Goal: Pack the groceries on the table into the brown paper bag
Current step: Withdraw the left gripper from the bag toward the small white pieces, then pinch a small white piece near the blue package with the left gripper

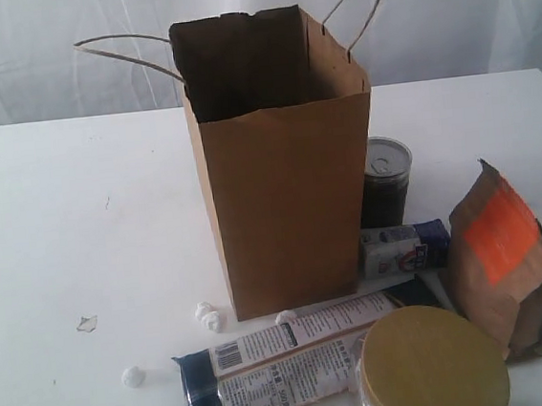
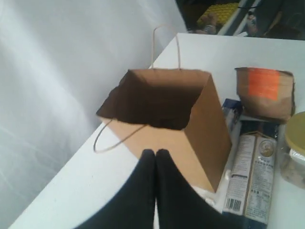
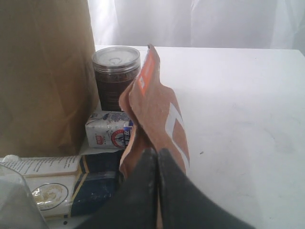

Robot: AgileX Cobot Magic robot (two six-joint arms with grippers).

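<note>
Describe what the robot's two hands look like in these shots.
The left hand and the right hand look alike: two smooth, matte black fingers each, tapering to rounded tips. No cables, markings or arm links are in view.

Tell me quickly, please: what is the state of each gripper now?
Left gripper: closed, holding nothing.
Right gripper: closed, holding nothing.
</note>
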